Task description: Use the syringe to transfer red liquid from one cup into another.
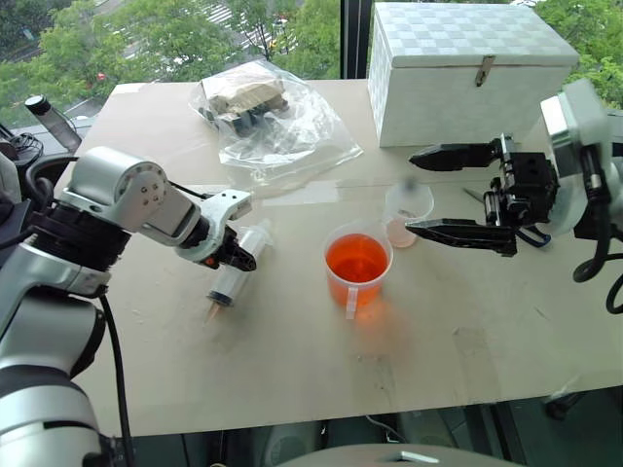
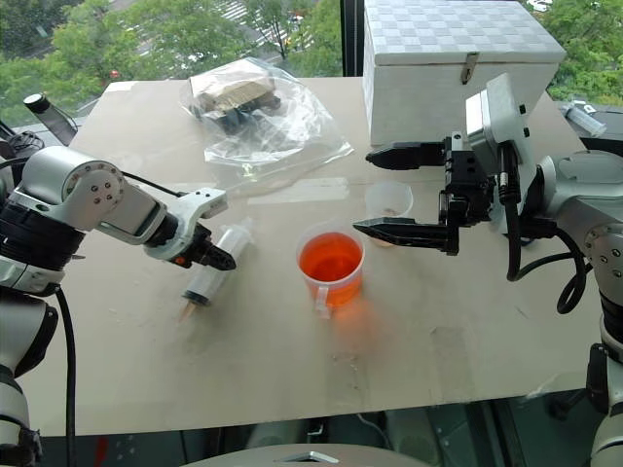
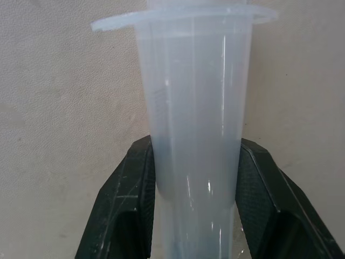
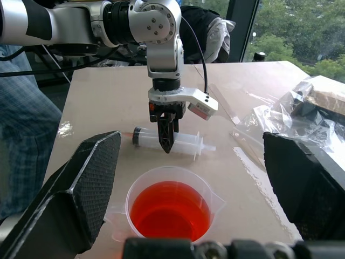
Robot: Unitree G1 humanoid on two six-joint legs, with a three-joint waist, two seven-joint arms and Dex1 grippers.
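At left of the frame, the left gripper clamped the lying syringe for lifting; the right gripper gaped empty.

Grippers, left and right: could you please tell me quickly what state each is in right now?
Left gripper: shut on the syringe, which lies on the table.
Right gripper: open, holding nothing, above the smaller cup.
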